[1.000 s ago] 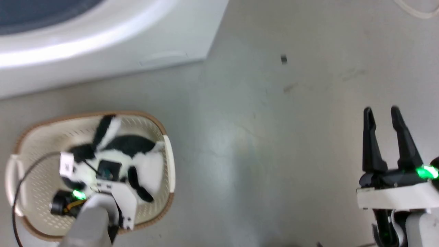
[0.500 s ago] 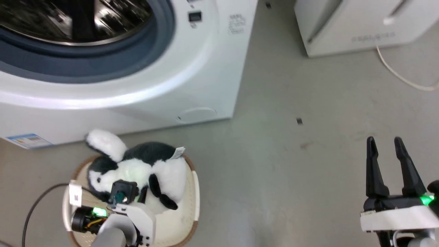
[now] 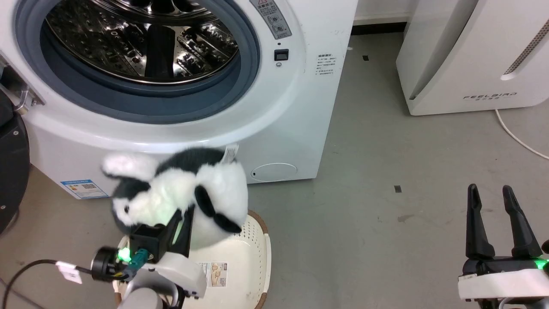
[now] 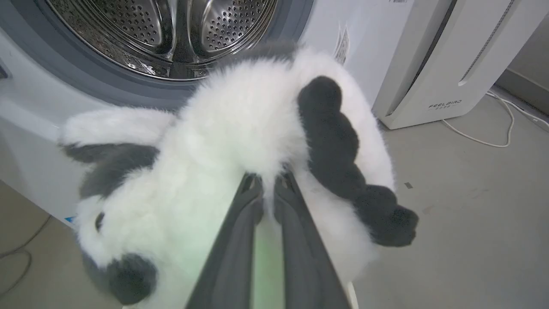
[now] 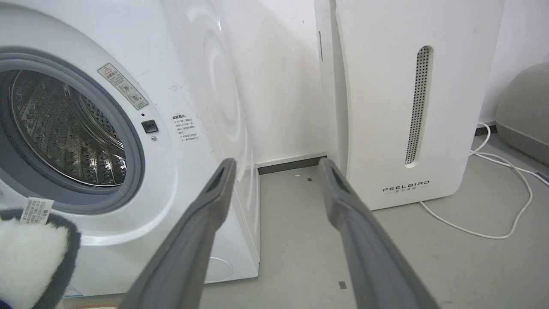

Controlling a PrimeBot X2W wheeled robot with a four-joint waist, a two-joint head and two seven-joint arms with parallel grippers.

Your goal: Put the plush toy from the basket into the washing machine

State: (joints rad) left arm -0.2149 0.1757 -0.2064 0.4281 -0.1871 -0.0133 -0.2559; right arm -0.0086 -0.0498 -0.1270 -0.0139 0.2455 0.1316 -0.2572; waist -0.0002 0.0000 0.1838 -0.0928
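Note:
The black-and-white plush toy (image 3: pixel 180 195) hangs in the air above the cream basket (image 3: pixel 253 274), just below the washing machine's (image 3: pixel 274 128) open grey door ring. My left gripper (image 3: pixel 182 216) is shut on its white fur from below. In the left wrist view the fingers (image 4: pixel 240 240) pinch the plush toy (image 4: pixel 227 141) with the steel drum (image 4: pixel 171 34) right behind it. My right gripper (image 3: pixel 493 193) stands open and empty at the lower right. In the right wrist view, the right gripper (image 5: pixel 274 165) faces the gap between the washing machine (image 5: pixel 184 128) and another appliance; a bit of the plush toy (image 5: pixel 30 253) shows lower left.
A white FEELBIRD appliance (image 3: pixel 467 56) stands right of the washer, with a white cable (image 3: pixel 514 137) on the grey floor. The dark round door (image 3: pixel 10 167) hangs open at the far left. A black cable (image 3: pixel 21 274) trails from my left wrist.
The head camera has tilted up, bringing the washer drum into view. My left gripper has lifted the plush toy out of the basket towards the door opening. The right gripper stays open.

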